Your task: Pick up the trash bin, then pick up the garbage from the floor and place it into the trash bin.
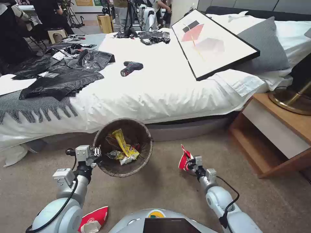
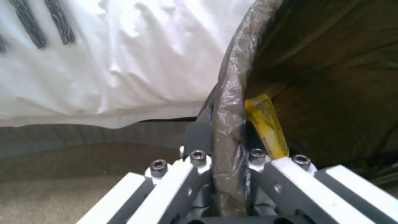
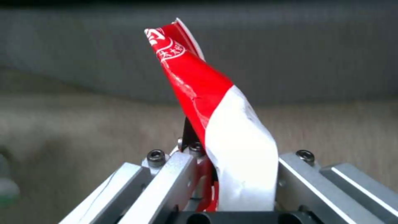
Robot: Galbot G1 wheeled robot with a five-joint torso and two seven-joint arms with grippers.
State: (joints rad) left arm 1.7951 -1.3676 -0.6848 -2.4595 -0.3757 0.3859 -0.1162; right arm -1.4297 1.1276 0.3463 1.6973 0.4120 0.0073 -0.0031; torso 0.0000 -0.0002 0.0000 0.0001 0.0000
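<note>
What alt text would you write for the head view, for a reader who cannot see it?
The left gripper holds the trash bin by its rim above the carpet, wrappers inside, while the right gripper holds a crushed red-and-white paper cup beside it. Behind them is a white bed; another crushed cup lies on the floor near the robot.

You've got the left gripper (image 1: 97, 154) pinching the trash bin (image 1: 144, 154) rim, right gripper (image 1: 190, 163) clamping a crushed red-and-white cup (image 1: 184, 159).

Left arm: reaching forward, elbow bent.
Left gripper (image 1: 96, 154): clamping the trash bin (image 1: 142, 158) rim.
Right arm: extending forward, low.
Right gripper (image 1: 189, 162): pinching a crushed red-and-white paper cup (image 1: 184, 159).
</note>
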